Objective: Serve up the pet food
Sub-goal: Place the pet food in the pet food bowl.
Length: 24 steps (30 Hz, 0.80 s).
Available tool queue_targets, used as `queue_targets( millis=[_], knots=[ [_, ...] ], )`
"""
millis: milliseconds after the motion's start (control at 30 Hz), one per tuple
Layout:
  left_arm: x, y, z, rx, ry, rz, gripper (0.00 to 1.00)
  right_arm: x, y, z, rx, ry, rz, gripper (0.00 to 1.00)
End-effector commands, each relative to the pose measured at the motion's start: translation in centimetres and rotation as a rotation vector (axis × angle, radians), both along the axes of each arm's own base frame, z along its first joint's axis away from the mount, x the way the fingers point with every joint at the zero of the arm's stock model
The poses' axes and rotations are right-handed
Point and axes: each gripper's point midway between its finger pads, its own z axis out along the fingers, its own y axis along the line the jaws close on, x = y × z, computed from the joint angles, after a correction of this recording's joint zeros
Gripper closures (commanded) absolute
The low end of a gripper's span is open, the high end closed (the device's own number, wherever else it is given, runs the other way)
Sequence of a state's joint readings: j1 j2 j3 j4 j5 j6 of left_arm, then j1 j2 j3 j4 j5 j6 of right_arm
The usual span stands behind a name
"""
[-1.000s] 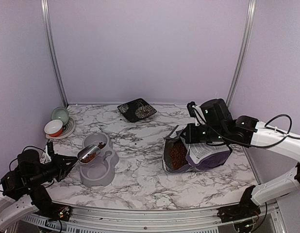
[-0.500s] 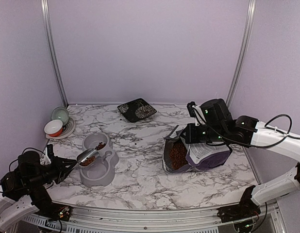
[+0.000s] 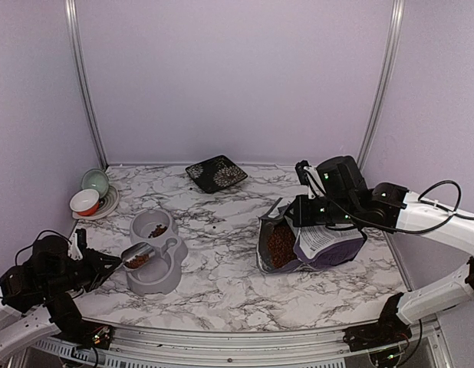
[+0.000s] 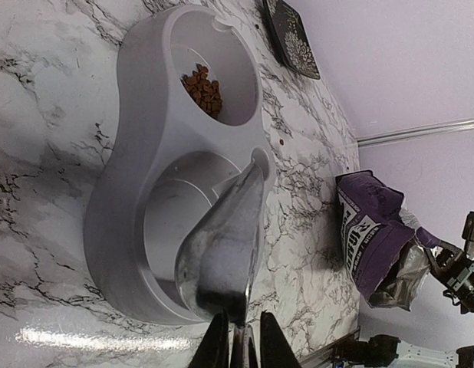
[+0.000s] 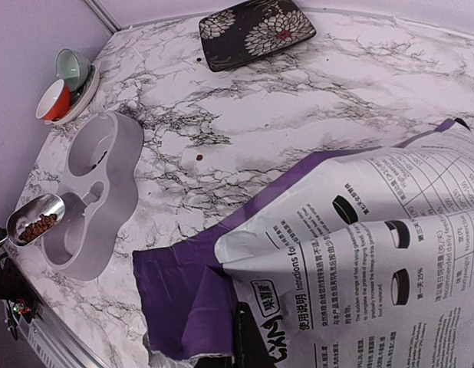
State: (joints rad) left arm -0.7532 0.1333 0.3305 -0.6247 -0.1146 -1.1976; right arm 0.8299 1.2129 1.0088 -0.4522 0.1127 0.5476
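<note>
My left gripper (image 3: pixel 108 266) is shut on the handle of a shiny metal scoop (image 3: pixel 136 255), its fingers (image 4: pixel 217 346) on either side of the handle. The scoop (image 4: pixel 222 245) hangs over the empty near compartment of the grey double bowl (image 3: pixel 166 277). It carries pet food (image 5: pixel 39 227). A small heap of pet food (image 4: pixel 204 88) lies in the far compartment. My right gripper (image 3: pixel 300 214) is shut on the top edge of the purple-and-white bag (image 3: pixel 329 244). The bag's open mouth faces left and shows more kibble (image 3: pixel 281 245). One dark finger (image 5: pixel 252 337) presses the bag (image 5: pixel 360 230).
A dark flowered square plate (image 3: pixel 216 172) lies at the back centre. A green cup (image 3: pixel 95 182) and a red-and-white cup (image 3: pixel 85 202) stand on a saucer at the back left. One stray pellet (image 5: pixel 199 157) lies on the marble between bowl and bag.
My left gripper has dipped a little and turned slightly with the scoop, still over the near compartment. The scoop still holds kibble. The right arm and bag have not moved.
</note>
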Motion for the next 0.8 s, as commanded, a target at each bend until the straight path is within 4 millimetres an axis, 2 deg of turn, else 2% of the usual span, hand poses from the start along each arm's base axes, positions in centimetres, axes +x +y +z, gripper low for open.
queue_targets(
  millis=[0, 367, 767],
  knots=[
    [0.04, 0.51, 1.23, 0.046, -0.022, -0.003, 1.0, 1.45, -1.12, 0.58, -0.008, -0.033, -0.063, 1.0],
    [-0.11, 0.57, 0.64, 0.101, 0.015, -0.019, 1.0, 1.39, -1.01, 0.31, -0.01, -0.034, -0.053, 1.0],
    [0.46, 0.05, 1.11, 0.194, 0.045, -0.055, 1.0, 1.13, -1.31, -0.1, -0.011, -0.031, -0.055, 1.0]
  ],
)
